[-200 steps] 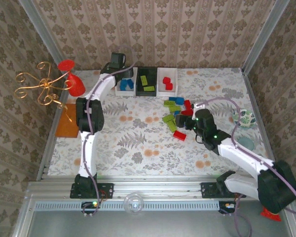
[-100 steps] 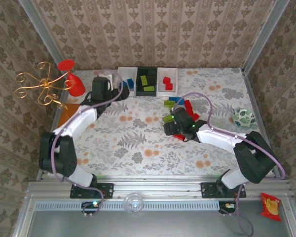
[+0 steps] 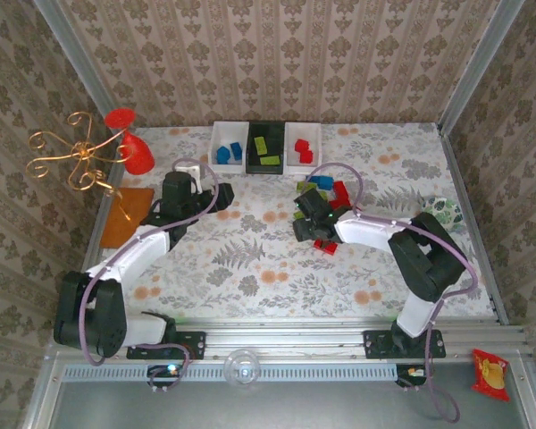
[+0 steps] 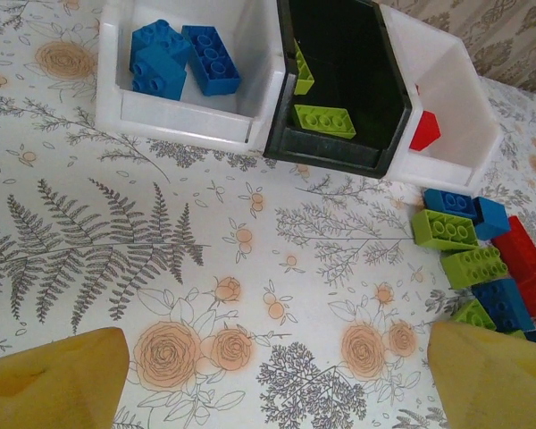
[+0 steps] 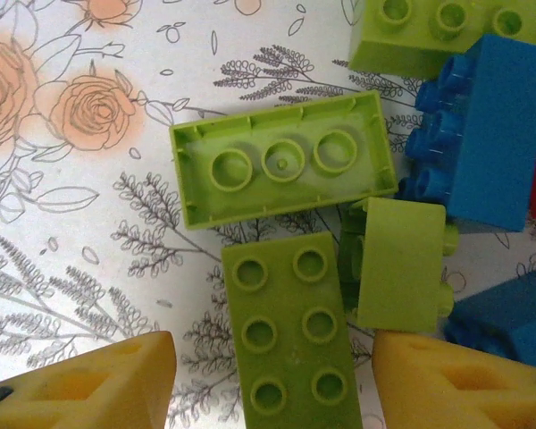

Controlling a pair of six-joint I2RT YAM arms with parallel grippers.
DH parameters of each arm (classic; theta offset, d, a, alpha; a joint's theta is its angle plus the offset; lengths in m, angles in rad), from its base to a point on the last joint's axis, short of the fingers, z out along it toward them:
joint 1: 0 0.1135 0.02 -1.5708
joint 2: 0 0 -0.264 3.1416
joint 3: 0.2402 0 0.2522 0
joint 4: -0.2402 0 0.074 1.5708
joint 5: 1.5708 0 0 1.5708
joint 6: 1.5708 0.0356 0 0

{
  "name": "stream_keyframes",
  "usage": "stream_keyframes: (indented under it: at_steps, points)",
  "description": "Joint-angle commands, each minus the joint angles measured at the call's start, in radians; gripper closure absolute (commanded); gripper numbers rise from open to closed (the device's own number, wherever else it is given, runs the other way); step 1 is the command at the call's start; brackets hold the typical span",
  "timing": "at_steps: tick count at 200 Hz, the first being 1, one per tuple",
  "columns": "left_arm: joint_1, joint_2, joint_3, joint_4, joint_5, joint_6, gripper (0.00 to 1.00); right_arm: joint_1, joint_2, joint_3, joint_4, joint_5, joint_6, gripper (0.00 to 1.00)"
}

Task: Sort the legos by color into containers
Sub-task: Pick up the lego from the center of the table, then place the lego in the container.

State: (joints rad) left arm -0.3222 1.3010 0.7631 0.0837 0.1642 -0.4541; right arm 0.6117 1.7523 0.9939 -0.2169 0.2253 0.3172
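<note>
Two arms are reaching out from the near rail, and a big stretch of bare flowered tablecloth [image 3: 250,268] is lying open between them, so there's loads of room up front. On the right, the right gripper [image 5: 272,357] is hanging over the loose pile of legos [image 3: 323,198]. Its fingers [image 5: 80,384] are spread wide, and a lime six-stud brick [image 5: 290,331] is sitting between them, not pinched as far as I can tell. Just past that an upside-down lime brick [image 5: 281,161] is lying crosswise. A small lime one [image 5: 400,264] is lying on its side just beside a blue brick [image 5: 487,134]. It's getting crowded in there, and the frame edge is cutting off the pile's right side.

Over on the left, the left gripper [image 4: 268,357] is hovering wide open over bare cloth, holding nothing, well apart from the pile.

Farther back, the containers [image 3: 284,147] are sitting in a row by the far wall. The left white bin [image 4: 174,121] is holding blue bricks and the black bin [image 4: 326,152] lime ones. The right white bin [image 4: 456,134] is showing two red bricks.
</note>
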Motion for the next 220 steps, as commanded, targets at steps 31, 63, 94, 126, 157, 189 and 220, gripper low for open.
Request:
stream_keyframes:
  at_steps: [31,63,94,126,157,189,220]
  points:
    - [-0.009,-0.002,-0.006,0.042,0.011,-0.021,0.12,0.002,0.036,0.001,-0.013,0.054,-0.001,0.42]
    - [-0.009,0.013,-0.002,0.046,0.014,-0.022,0.12,0.002,0.06,-0.005,0.008,0.03,-0.001,0.48]
    - [-0.009,0.005,-0.004,0.037,0.014,-0.027,0.12,0.003,0.073,0.006,0.023,-0.007,0.004,0.58]
    - [-0.009,-0.03,-0.039,0.037,0.014,-0.049,0.12,0.011,0.025,-0.006,0.102,-0.129,0.004,0.64]
    - [0.015,-0.05,-0.097,0.037,-0.007,-0.053,0.12,0.01,-0.046,-0.009,0.244,-0.275,0.054,0.67]
    - [0.051,-0.103,-0.15,0.041,0.02,-0.073,0.12,-0.026,-0.124,-0.002,0.378,-0.324,0.118,0.68]
    - [0.062,-0.12,-0.158,0.025,0.042,-0.077,0.12,-0.076,-0.056,0.079,0.494,-0.31,0.21,0.68]
